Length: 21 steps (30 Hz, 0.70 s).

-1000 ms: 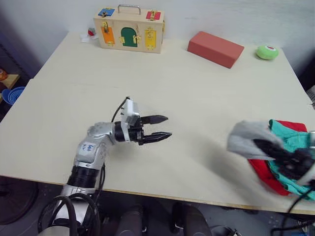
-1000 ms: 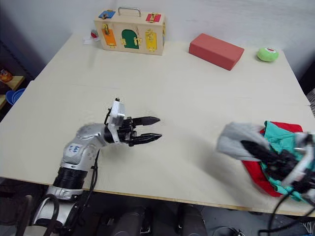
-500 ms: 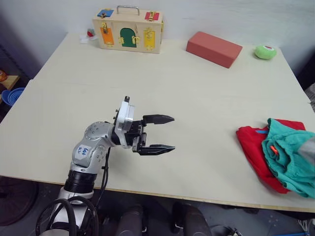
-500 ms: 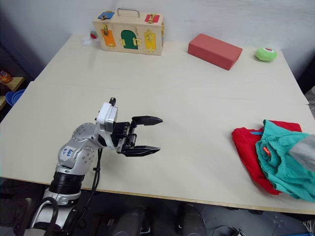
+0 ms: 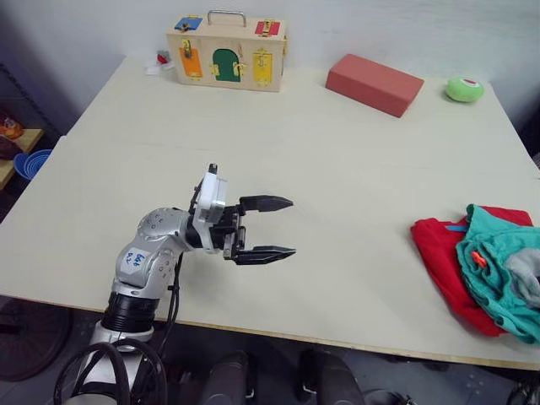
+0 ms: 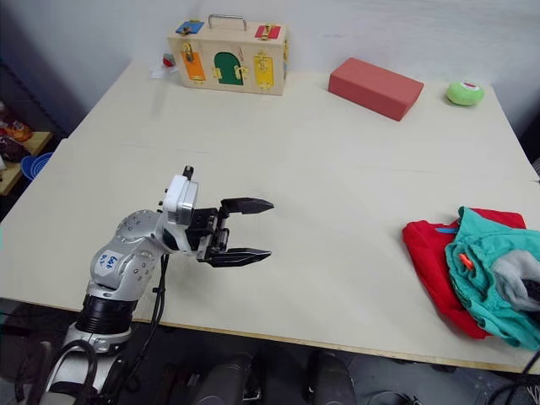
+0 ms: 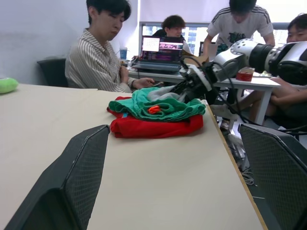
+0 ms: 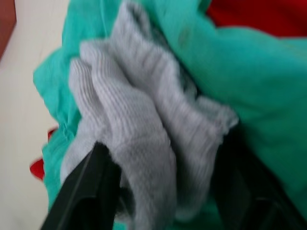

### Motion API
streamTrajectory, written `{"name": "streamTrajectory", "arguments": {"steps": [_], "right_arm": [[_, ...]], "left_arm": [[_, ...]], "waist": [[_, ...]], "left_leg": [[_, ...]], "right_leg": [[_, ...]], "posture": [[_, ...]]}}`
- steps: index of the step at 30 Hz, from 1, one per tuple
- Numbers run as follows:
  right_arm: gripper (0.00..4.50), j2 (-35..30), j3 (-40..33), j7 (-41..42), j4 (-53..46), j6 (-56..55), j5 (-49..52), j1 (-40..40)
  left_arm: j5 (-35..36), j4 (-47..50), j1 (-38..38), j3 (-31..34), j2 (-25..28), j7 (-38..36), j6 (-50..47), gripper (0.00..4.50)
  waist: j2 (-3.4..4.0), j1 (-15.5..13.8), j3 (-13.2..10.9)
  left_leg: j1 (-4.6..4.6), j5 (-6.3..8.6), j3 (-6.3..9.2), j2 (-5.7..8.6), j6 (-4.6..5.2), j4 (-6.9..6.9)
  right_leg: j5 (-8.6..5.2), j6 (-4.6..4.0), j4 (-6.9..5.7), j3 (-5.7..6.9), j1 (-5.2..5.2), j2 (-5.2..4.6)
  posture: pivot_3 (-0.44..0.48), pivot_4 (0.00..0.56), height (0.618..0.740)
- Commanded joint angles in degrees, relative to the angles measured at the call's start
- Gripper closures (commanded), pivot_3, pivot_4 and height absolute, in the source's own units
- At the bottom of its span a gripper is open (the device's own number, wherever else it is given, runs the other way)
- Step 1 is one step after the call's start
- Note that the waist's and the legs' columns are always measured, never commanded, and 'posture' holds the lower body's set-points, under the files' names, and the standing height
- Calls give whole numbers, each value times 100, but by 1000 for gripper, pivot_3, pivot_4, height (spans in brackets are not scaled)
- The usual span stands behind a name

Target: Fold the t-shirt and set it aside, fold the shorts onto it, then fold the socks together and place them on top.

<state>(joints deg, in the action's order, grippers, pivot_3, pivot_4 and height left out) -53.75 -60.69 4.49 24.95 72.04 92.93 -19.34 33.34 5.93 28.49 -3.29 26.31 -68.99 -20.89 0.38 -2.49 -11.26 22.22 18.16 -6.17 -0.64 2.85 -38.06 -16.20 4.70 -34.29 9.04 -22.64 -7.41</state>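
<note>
Table (image 5: 337, 169) pale, matte | block (image 5: 375, 83), lock-box (image 5: 226, 49) far edge | people behind desk

Near the counter's (image 5: 337, 169) right front edge, the folded red t-shirt (image 5: 443, 253) is laid flat, the crumpled teal shorts (image 5: 498, 274) with their orange drawstring are piled on it, and the light grey socks (image 8: 144, 143) are bunched on top of the shorts.
</note>
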Motion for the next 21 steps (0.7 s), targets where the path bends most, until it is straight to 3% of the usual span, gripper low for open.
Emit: {"name": "streamTrajectory", "arguments": {"steps": [1, 3, 6, 9, 12, 15, 16, 18, 21], "right_arm": [[612, -208, -837, 1210, -987, 174, -589, -1154], [31, -194, -1141, 2117, -1621, 31, -1125, -1961], [31, -138, -1648, 3437, -2203, -707, -1945, -2756], [31, -267, -2202, 4284, -2768, -1593, -2611, -2865], [31, -328, -1986, 4880, -3665, -2254, -3303, -2864], [31, -685, -274, 5210, -4681, -4203, -4908, -2237], [31, -690, 680, 5124, -4806, -4847, -5188, -1413], [31, -404, 1949, 4938, -4808, -5527, -5386, -36], [31, 21, 3524, 5376, -4255, -6590, -6367, 963]], "left_arm": [[-46, -126, -32, 138, 220, -140, 104, 0], [-81, -268, -48, 212, 335, -146, 160, 0], [-125, -391, -154, 236, 614, -265, 67, 0], [-414, -626, -266, 334, 776, -120, 410, 0], [-975, -943, -357, 360, 917, 120, 1051, 0], [-1631, -1406, -510, 391, 1120, 372, 1995, 0], [-1771, -1524, -649, 479, 1280, 402, 2220, 0], [-1815, -1628, -823, 666, 1439, 511, 2317, 0], [-1833, -1748, -1035, 887, 1575, 673, 2469, 0]], "waist": [[8, -25, 4], [31, -44, 15], [29, -6, 16], [26, 76, 17], [24, 117, 17], [3, 158, 22], [-4, 175, 18], [-22, 220, 8], [-16, 178, -9]], "left_leg": [[-1, 1, -1, 0, 1, 2], [5, 7, -4, 1, 11, -1], [2, 35, -6, -1, 49, -1], [-1, 41, -5, -2, 50, -1], [-3, 40, -5, -5, 41, 2], [-13, 29, -7, -15, 14, 9], [-13, 21, -13, -16, -7, 7], [-13, 17, -19, -17, -15, 7], [-3, 11, -18, -10, -17, 9]], "right_leg": [[0, 0, 4, -1, 0, 1], [4, 7, 21, -3, -1, -2], [12, 18, 29, -12, 2, -2], [14, 21, 32, -15, 3, -2], [13, 21, 31, -17, -1, -1], [13, 19, 30, -17, -2, 9], [13, 19, 29, -19, -3, 10], [17, 15, 28, -22, -9, 9], [18, 5, 22, -21, -25, 2]], "posture": [[0, 150, 740], [0, 150, 740], [0, 150, 740], [0, 150, 740], [0, 150, 740], [0, 150, 740], [0, 150, 740], [0, 150, 740], [0, 150, 740]]}}
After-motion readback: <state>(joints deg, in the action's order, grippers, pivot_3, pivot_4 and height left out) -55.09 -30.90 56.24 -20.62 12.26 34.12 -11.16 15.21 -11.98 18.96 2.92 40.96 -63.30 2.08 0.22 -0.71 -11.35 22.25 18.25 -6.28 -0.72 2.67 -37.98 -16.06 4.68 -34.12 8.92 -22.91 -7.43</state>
